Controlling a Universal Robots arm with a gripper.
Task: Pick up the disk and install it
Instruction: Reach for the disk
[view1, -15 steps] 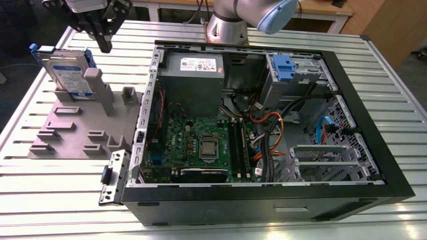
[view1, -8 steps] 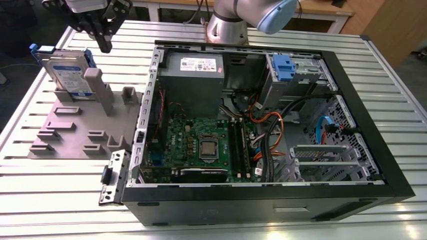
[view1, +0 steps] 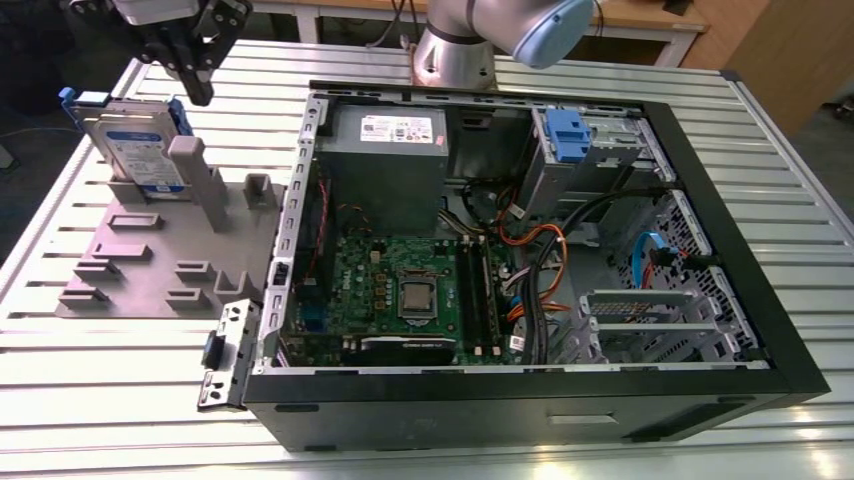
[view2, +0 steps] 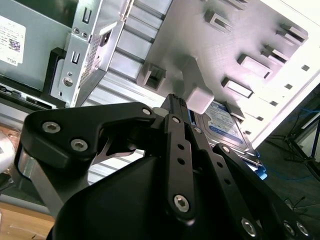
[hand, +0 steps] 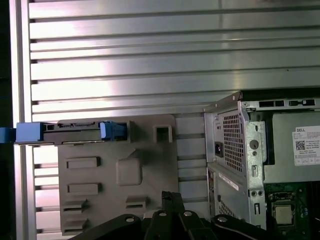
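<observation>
The disk (view1: 134, 145) stands upright on edge in a slot of the grey fixture plate (view1: 147, 255), its white-and-blue label facing the exterior camera and a blue carrier framing it. In the first wrist view the disk (hand: 75, 131) appears edge-on from above; in the second wrist view the disk (view2: 226, 126) lies behind a grey post. My gripper (view1: 198, 92) hangs just above and to the exterior view's right of the disk's top corner, apart from it. In both wrist views the gripper (hand: 170, 196) (view2: 178, 102) has its fingers pressed together on nothing.
An open computer case (view1: 703, 210) lies on the slatted metal table (view1: 120, 400), with a grey power supply (view1: 387, 150), a motherboard (view1: 400, 290) and a drive bay holding a blue clip (view1: 567, 130). The arm's base (view1: 454, 60) stands behind the case.
</observation>
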